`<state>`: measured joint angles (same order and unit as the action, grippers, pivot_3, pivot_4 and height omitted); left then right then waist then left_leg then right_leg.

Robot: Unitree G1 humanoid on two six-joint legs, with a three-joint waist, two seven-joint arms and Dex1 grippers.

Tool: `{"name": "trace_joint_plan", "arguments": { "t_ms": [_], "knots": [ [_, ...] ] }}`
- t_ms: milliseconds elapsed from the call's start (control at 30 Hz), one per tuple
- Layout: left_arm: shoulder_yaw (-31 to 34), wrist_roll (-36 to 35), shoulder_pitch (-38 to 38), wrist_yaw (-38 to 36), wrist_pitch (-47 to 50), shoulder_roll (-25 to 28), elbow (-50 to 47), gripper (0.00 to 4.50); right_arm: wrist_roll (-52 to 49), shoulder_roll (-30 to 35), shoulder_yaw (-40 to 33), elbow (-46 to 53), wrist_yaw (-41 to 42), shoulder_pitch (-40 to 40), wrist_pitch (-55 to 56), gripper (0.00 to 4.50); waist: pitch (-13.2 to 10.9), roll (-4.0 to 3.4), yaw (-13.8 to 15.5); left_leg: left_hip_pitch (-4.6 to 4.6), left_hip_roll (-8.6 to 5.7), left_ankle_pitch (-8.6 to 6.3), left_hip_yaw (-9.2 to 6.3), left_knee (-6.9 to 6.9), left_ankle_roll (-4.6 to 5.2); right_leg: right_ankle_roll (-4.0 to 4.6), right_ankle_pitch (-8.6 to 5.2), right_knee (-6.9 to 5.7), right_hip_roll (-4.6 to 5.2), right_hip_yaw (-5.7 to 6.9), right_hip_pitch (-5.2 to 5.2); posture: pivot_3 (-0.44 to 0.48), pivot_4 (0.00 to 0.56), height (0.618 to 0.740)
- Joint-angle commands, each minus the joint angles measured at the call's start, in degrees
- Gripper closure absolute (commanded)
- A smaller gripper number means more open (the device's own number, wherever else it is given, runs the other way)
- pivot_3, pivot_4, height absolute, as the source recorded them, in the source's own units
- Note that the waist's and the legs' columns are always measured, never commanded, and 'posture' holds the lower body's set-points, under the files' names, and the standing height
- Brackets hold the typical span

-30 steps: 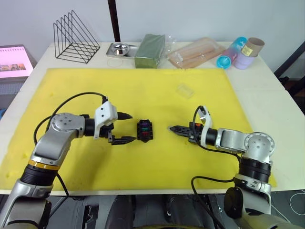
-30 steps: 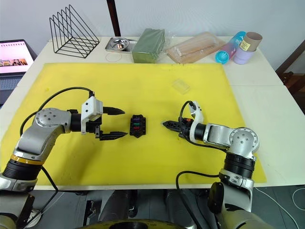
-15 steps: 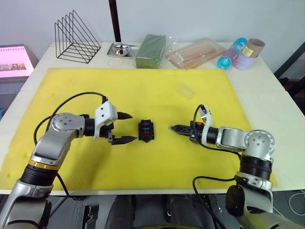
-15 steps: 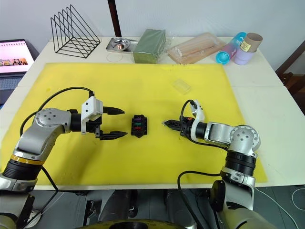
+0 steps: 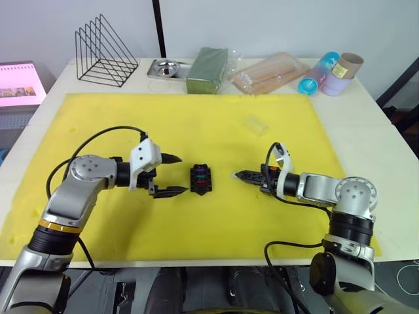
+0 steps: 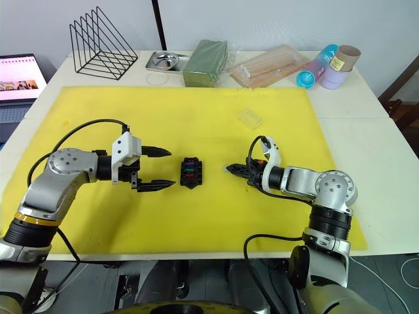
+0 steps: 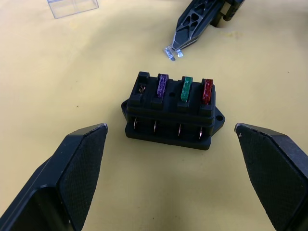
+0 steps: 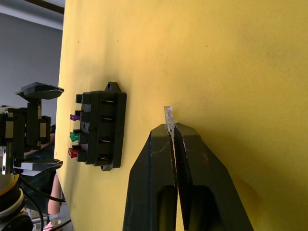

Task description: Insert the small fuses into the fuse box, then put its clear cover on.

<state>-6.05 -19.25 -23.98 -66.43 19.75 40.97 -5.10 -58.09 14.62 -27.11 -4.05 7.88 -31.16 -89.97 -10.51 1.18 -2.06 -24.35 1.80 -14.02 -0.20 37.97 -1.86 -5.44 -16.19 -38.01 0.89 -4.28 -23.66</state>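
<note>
Yellow mat (image 5: 196, 124) on a white table (image 5: 366, 137). Fuse box (image 5: 200, 179) at mat centre, purple fuse (image 7: 162, 86), green fuse (image 7: 186, 89) and red fuse (image 7: 207, 91) seated, one end slot bare. Left gripper (image 5: 169, 175) at the box's 9 o'clock, fingers spread wide, holding nothing. Right gripper (image 5: 239, 175) at the box's 3 o'clock, clamped on a pale fuse (image 8: 168, 117), clear of the box. Clear cover (image 5: 255, 124) lies at the box's 1 o'clock, well apart.

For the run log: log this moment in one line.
fuse box: three fuses in, one slot empty | right gripper: pinching fourth fuse | left gripper: open | clear cover: off
</note>
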Motion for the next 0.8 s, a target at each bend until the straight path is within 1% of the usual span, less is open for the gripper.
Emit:
{"name": "trace_joint_plan", "arguments": {
  "t_ms": [33,100,200,300,367,433,567,700,800],
  "knots": [
    [0.2,-0.11,-0.5,-0.49,-0.56,0.24,-1.0,0.0,2.34,3.17,0.17,2.85,0.46,0.0,2.35,4.47,0.0,0.0,0.0,0.0,0.0,0.0,0.0,0.0,0.0,0.0,0.0,0.0,0.0,0.0,0.0,0.0,0.15,0.74],
    [0.16,-0.1,-0.54,-0.72,-0.61,0.33,-0.93,0.0,2.49,4.29,2.03,5.17,1.91,-0.12,3.0,4.47,-0.01,-0.01,0.02,0.0,0.0,0.0,0.0,0.0,0.0,0.0,0.0,0.0,0.0,0.0,-0.01,0.0,0.15,0.74],
    [0.24,0.01,-0.96,-1.49,-1.1,0.59,-0.3,0.0,2.43,8.18,8.43,12.83,7.26,-1.57,6.19,4.47,-0.07,-0.1,0.01,-0.06,-0.02,0.0,0.01,0.0,0.0,0.0,0.0,0.02,0.03,0.0,-0.05,0.0,0.15,0.74],
    [0.32,0.25,-1.47,-2.13,-1.62,0.68,0.61,0.0,4.82,12.57,15.33,18.27,13.38,-3.53,12.06,4.47,-0.07,-0.1,-0.42,-0.09,0.0,0.0,0.01,-0.04,0.0,-0.01,-0.01,0.01,0.0,0.0,-0.14,0.0,0.15,0.74],
    [0.33,0.32,-1.7,-2.39,-1.78,0.61,1.0,0.0,6.68,14.15,18.16,19.46,16.22,-4.58,15.85,4.47,-0.08,-0.1,-0.62,-0.09,-0.01,0.0,0.01,-0.09,0.0,0.0,-0.01,0.01,-0.11,0.0,-0.2,0.0,0.15,0.74],
    [0.11,0.4,-2.19,-2.94,-2.1,0.5,1.72,0.0,11.4,17.07,23.68,20.37,21.55,-6.46,23.01,4.47,-0.08,-0.11,-0.59,-0.08,0.02,-0.01,0.0,-0.15,0.01,0.01,-0.01,-0.01,-0.19,0.0,-0.25,0.0,0.15,0.74],
    [-0.37,0.58,-3.43,-4.21,-2.93,0.37,3.49,0.0,19.15,20.29,33.48,17.31,32.45,-11.74,33.99,4.47,-0.08,-0.11,-0.54,-0.13,0.02,0.0,0.03,-0.22,0.01,0.03,-0.01,-0.08,-0.19,-0.04,-0.4,0.0,0.15,0.74],
    [-0.94,0.98,-4.58,-5.4,-3.54,0.11,4.95,0.0,25.15,19.93,41.46,12.94,41.37,-16.27,41.61,4.47,-0.09,-0.09,-0.45,-0.14,0.01,0.0,0.05,-0.21,0.0,0.03,0.0,-0.09,-0.18,-0.04,-0.42,0.0,0.15,0.74],
    [-1.33,1.21,-4.86,-5.65,-3.9,-0.14,5.44,0.0,28.1,18.67,44.45,9.94,44.67,-18.12,44.51,4.47,-0.09,-0.09,-0.36,-0.15,0.01,0.0,0.05,-0.21,0.0,0.04,0.0,-0.09,-0.15,-0.03,-0.41,0.0,0.15,0.74]
  ]
}}
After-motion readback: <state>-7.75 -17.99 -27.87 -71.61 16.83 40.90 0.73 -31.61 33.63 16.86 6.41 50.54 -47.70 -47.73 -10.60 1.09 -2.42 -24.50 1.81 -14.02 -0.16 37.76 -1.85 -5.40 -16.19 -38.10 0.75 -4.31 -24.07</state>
